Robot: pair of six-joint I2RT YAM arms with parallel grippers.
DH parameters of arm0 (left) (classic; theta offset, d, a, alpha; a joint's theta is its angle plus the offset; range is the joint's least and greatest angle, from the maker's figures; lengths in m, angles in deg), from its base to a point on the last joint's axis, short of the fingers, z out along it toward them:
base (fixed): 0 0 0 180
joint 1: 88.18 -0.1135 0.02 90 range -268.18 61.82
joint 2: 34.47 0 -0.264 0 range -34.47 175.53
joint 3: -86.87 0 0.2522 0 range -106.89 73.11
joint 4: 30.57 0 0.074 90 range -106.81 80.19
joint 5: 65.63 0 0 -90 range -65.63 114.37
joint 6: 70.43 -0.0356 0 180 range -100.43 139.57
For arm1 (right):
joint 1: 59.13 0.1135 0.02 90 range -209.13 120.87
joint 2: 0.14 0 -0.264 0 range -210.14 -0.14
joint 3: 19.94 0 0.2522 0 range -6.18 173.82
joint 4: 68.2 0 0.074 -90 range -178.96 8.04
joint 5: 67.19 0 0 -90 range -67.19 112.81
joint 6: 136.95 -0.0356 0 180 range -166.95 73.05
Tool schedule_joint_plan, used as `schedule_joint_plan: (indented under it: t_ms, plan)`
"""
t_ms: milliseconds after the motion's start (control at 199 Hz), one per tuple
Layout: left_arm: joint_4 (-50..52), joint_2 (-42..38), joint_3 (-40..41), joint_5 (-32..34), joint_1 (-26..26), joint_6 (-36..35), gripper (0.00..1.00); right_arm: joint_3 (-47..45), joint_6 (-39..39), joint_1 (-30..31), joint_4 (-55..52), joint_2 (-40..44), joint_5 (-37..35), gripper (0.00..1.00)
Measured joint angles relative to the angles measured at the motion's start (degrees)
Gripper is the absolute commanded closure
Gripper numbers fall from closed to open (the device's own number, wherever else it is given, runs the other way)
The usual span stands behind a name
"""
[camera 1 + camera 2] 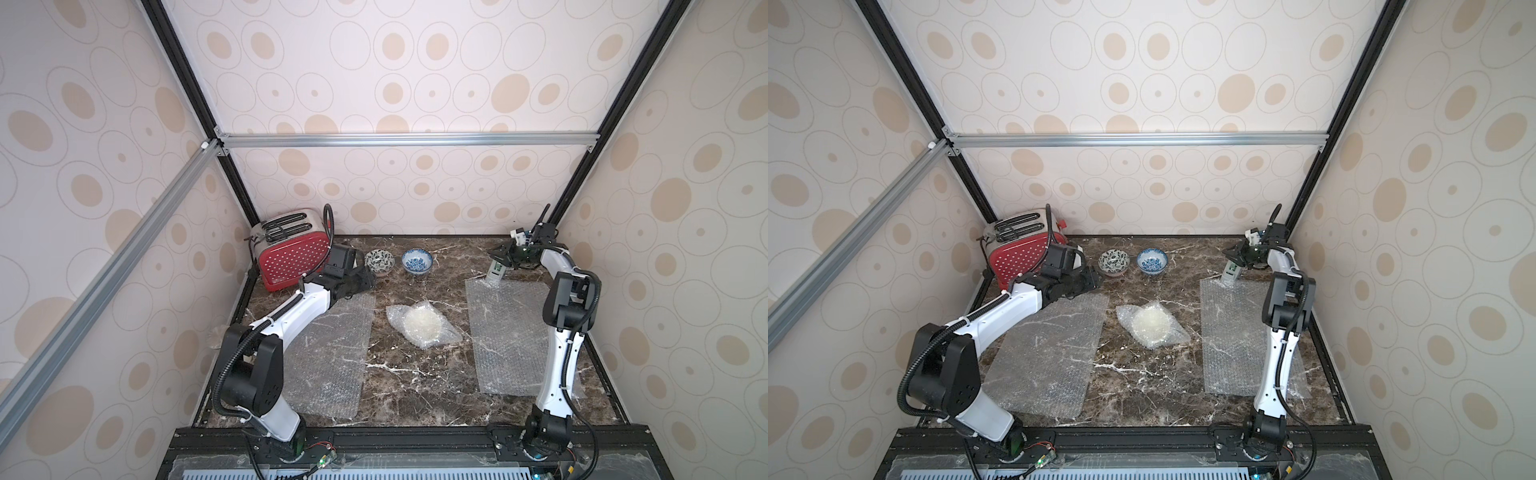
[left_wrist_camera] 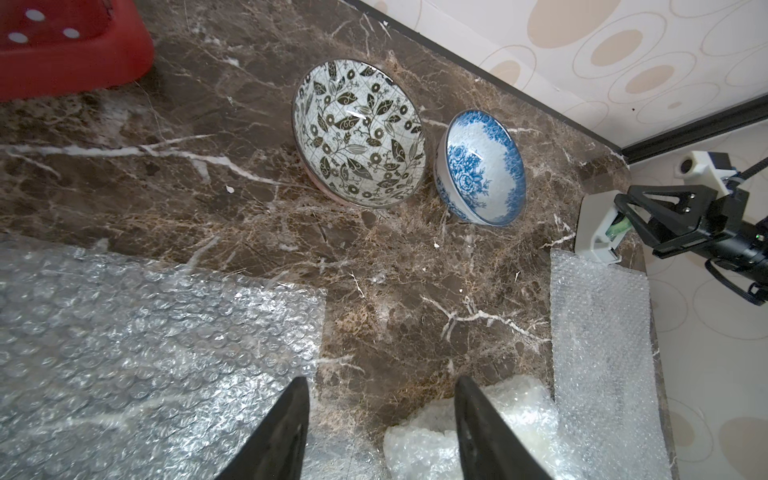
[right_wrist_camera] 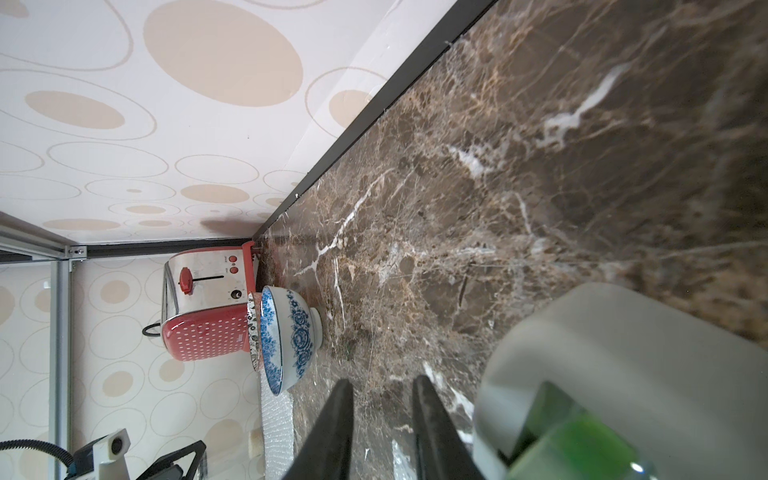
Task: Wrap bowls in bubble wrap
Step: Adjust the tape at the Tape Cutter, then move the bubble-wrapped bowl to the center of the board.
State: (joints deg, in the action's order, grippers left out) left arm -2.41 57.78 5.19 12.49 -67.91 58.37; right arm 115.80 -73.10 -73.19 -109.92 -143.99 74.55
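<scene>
Reaching forward, left claw [image 2: 381,386] near leaf bowl [image 2: 359,133]

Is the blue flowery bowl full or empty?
Empty. The small white ceramic bowl with blue flowers stands upright, its bare inside showing.

Left arm [image 1: 299,309] and right arm [image 1: 557,374] are clad in white shells with black joints; ribbed black cables [image 1: 331,228] are attached.

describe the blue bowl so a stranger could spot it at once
Find the red toaster at the back left. Two bowls stand right of it, side by side. The blue bowl is the farther one: blue flowers, where the leaf bowl has black leaves.
</scene>
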Motion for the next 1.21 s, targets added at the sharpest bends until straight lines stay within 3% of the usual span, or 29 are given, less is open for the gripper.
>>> schedule_joint_plan:
  t_ms: [574,916,1012,1208]
  plan:
    - [0.13,0.0,0.0,0.24,0.04,0.0,0.44,7.85,0.92,-3.32,-0.46,-4.52,-4.92,0.72]
    - [0.9,-1.01,0.0,0.24,0.04,-0.02,0.44,13.86,0.96,-3.74,-8.24,-5.75,-9.18,0.69]
    - [0.98,-1.97,0.0,0.24,0.04,-0.02,0.44,9.9,0.68,-4.13,-8.46,-2.78,-10.08,0.68]
    - [0.9,-3.3,0.04,0.17,0.04,-0.02,0.44,-8.26,0.28,-4.85,-6.54,11.63,-11.13,0.64]
